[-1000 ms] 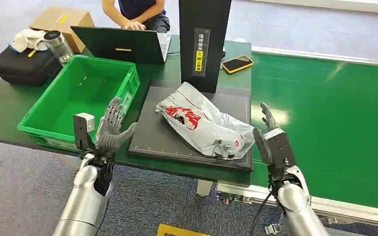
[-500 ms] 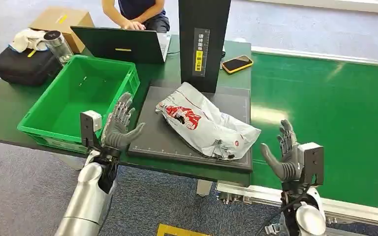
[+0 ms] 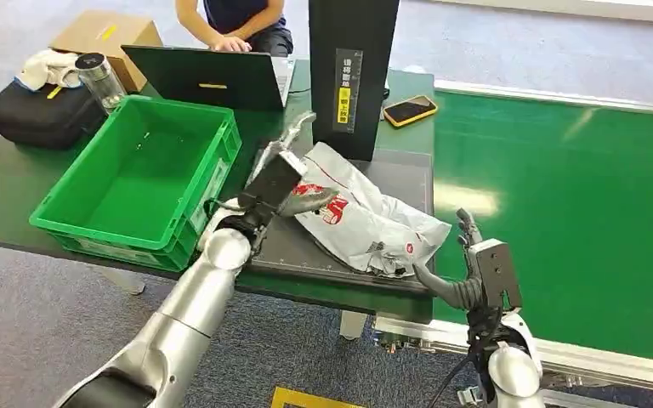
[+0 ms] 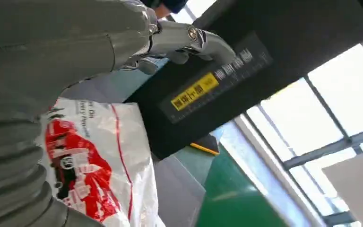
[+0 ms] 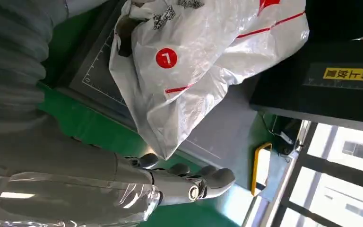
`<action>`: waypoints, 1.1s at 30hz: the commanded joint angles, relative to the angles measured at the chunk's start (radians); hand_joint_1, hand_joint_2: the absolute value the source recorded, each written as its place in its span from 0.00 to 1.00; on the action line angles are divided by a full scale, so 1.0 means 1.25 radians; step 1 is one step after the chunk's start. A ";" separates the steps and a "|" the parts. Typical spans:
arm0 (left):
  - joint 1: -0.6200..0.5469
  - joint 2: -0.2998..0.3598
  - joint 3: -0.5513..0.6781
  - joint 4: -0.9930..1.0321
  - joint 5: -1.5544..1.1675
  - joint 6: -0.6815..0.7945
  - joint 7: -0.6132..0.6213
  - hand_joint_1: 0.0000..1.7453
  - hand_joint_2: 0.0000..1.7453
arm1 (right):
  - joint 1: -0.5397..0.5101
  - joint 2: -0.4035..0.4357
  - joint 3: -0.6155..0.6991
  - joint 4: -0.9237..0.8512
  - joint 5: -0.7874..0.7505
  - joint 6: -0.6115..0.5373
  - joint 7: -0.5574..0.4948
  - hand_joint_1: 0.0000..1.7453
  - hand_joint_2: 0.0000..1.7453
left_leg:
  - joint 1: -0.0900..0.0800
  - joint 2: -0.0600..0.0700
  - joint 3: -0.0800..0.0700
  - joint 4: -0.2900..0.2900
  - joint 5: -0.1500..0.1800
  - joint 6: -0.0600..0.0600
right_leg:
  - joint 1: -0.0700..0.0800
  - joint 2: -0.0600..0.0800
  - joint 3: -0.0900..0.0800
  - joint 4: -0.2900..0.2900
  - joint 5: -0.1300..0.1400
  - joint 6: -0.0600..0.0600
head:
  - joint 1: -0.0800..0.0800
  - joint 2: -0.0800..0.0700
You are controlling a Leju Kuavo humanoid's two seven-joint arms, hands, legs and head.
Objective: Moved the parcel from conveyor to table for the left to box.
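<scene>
Off to the left of my left hand (image 3: pixel 293 183) I see the green crate (image 3: pixel 93 223), and beyond it a black bag (image 3: pixel 30 115), a steel flask (image 3: pixel 100 78) and a cardboard box (image 3: pixel 106 34). A person's hand (image 3: pixel 231 42) rests at an open laptop (image 3: pixel 208 78) behind the crate. My left hand is over the near-left end of the parcel (image 3: pixel 366 217), a white plastic mailer with red print; its fingers are spread and its thumb (image 3: pixel 315 202) lies across the red print. It does not grip the bag. The parcel lies on the black mat (image 3: pixel 400 170), in front of the black upright column (image 3: pixel 353 72), with a phone (image 3: pixel 410 110) just beyond. My right hand (image 3: pixel 463 276) hangs near the parcel's right end, fingers apart, holding nothing, at the edge of the green conveyor belt (image 3: pixel 578 195). In the right wrist view the parcel (image 5: pixel 203 61) lies apart from the right hand's fingers (image 5: pixel 217 177).
</scene>
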 commanded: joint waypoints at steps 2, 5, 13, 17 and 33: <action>-0.129 -0.028 -0.271 0.251 -0.214 -0.003 0.136 0.00 1.00 | -0.032 0.011 -0.002 0.090 0.005 0.013 -0.006 0.00 1.00 | 0.000 -0.001 0.002 -0.001 0.000 0.000 | 0.001 -0.001 0.002 -0.001 0.000 -0.001 | 0.000 0.000; -0.137 -0.023 -0.312 0.284 -0.265 -0.091 0.234 0.00 1.00 | -0.037 0.012 -0.002 0.093 0.004 0.014 -0.010 0.00 1.00 | 0.000 0.001 0.004 -0.002 0.000 -0.001 | 0.000 0.001 0.003 -0.001 0.000 -0.001 | 0.000 0.000; -0.144 -0.018 -0.337 0.312 -0.308 -0.276 0.391 0.00 1.00 | -0.075 0.010 -0.004 0.144 -0.004 0.007 -0.020 0.00 1.00 | 0.001 0.002 0.002 -0.001 0.000 0.000 | 0.001 0.002 0.001 -0.001 0.000 -0.001 | 0.000 0.000; -0.138 -0.018 -0.348 0.303 -0.326 -0.248 0.410 0.00 1.00 | -0.072 0.008 -0.011 0.147 -0.008 -0.002 -0.025 0.00 1.00 | 0.001 0.002 0.003 -0.002 0.000 0.000 | 0.001 0.002 0.002 -0.001 0.000 -0.001 | 0.000 0.000; -0.110 -0.029 -0.254 0.271 -0.297 0.155 0.312 1.00 1.00 | -0.031 0.011 -0.020 0.065 -0.006 0.017 -0.003 0.00 1.00 | 0.000 0.002 0.003 -0.002 0.000 0.000 | 0.001 0.002 0.002 -0.001 0.000 -0.001 | 0.000 0.000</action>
